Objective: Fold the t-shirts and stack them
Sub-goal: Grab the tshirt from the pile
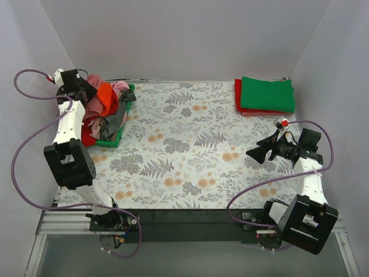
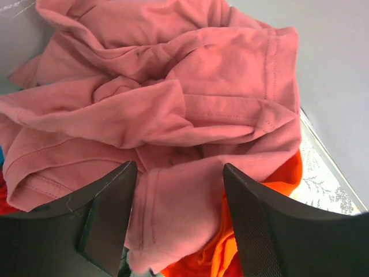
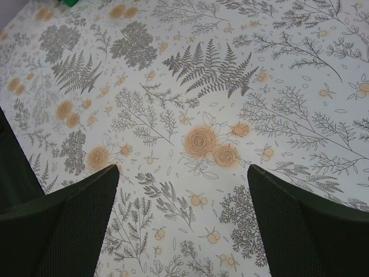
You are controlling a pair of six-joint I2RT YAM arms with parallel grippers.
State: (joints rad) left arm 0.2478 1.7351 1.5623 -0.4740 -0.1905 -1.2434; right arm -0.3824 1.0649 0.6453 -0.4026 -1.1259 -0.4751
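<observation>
— Where are your tees?
— Heaped in the bin, upper left; folded stack upper right.
— Grippers?
— Your left gripper gapes over the rose tee; right gripper wide above the cloth.

No legible txt, labels, brands or nos. (checked all three views).

Dusty-rose t-shirt, orange t-shirt, green t-shirt, red t-shirt; table covering with grey ferns, orange blooms.
</observation>
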